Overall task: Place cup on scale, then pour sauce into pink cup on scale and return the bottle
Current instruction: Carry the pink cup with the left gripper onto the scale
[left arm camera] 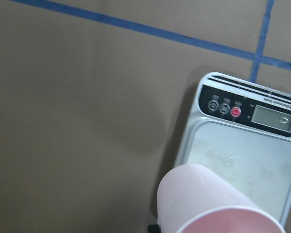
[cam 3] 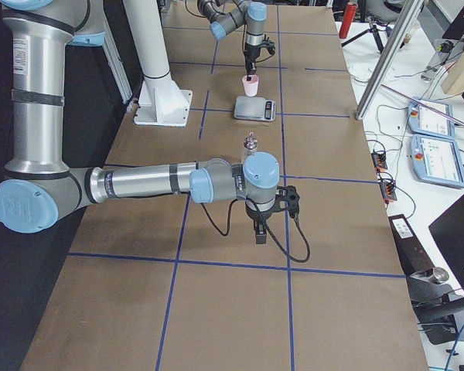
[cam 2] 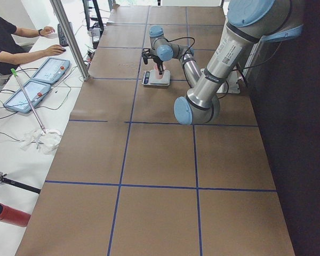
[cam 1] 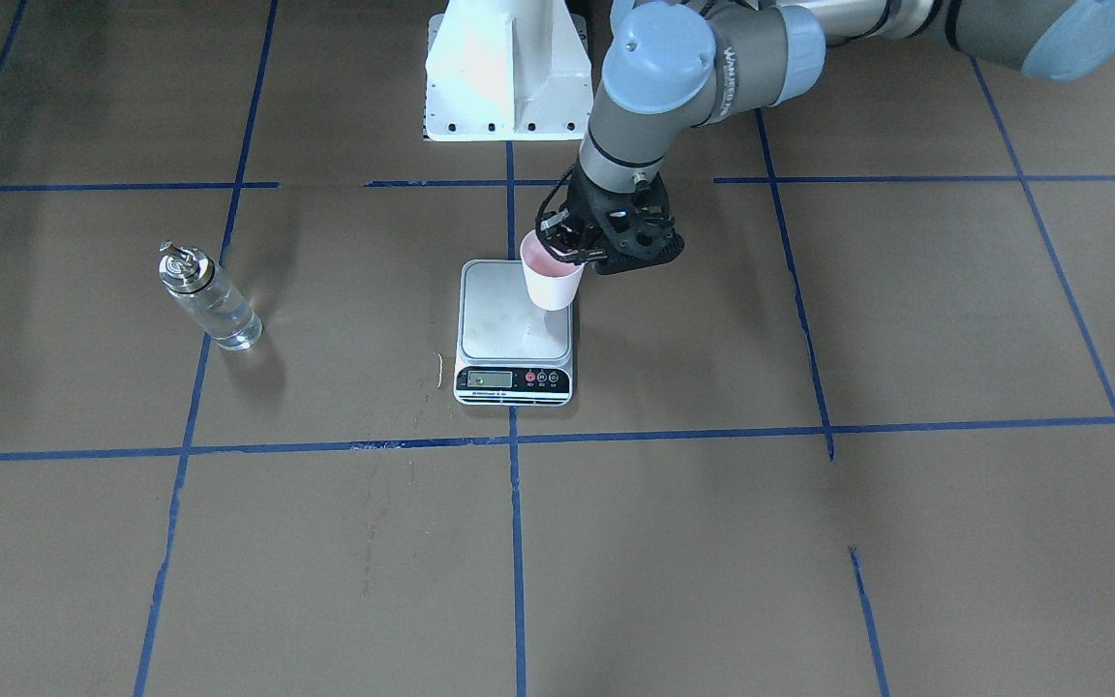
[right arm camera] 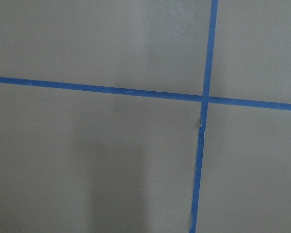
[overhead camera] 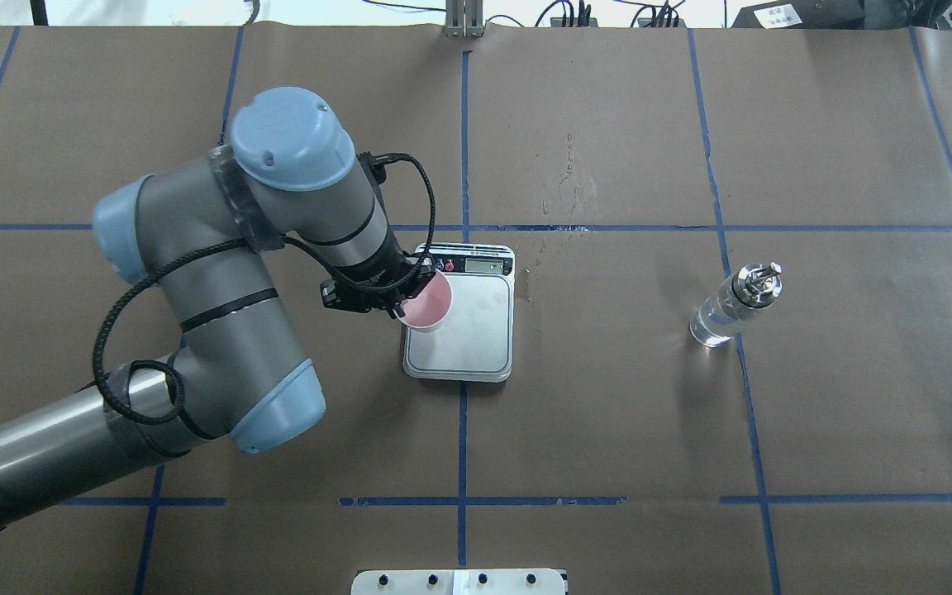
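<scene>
My left gripper is shut on the rim of the pink cup and holds it slightly tilted, a little above the scale, over the platform's corner on the robot's left, far from the display. The cup also shows in the overhead view and the left wrist view, above the scale. The clear glass bottle with its silver spout stands alone on the table on the robot's right, with clear liquid inside. My right gripper hangs over bare table near the bottle; I cannot tell whether it is open or shut.
Brown paper with blue tape lines covers the table. The white robot base stands behind the scale. An operator sits at a side bench with tablets. A few wet spots mark the paper beyond the scale.
</scene>
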Controlling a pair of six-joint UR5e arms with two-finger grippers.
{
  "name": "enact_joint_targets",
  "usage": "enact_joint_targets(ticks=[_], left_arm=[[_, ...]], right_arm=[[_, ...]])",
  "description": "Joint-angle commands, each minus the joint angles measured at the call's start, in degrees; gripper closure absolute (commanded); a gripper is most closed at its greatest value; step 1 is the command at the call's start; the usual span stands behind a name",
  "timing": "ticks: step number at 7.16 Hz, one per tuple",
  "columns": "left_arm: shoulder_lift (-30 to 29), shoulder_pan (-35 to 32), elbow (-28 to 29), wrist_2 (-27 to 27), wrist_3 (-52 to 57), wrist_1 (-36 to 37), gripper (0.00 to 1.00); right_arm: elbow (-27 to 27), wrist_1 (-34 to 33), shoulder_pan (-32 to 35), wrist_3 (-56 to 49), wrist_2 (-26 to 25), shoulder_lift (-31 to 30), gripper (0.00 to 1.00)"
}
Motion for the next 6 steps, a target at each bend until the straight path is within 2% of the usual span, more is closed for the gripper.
enact_joint_targets(ticks=[1,6], left_arm=[[-2.85,1.85,3.34,0.15,-3.27,-0.61,1.00],[-4.96,1.85,8.53,0.42,-2.92,-3.95,1.00]], right_arm=[[0.04,0.00,0.00,0.10,0.23,-0.37,0.00],[0.13,0.00,0.00,0.01,0.41,-0.90,0.00]])
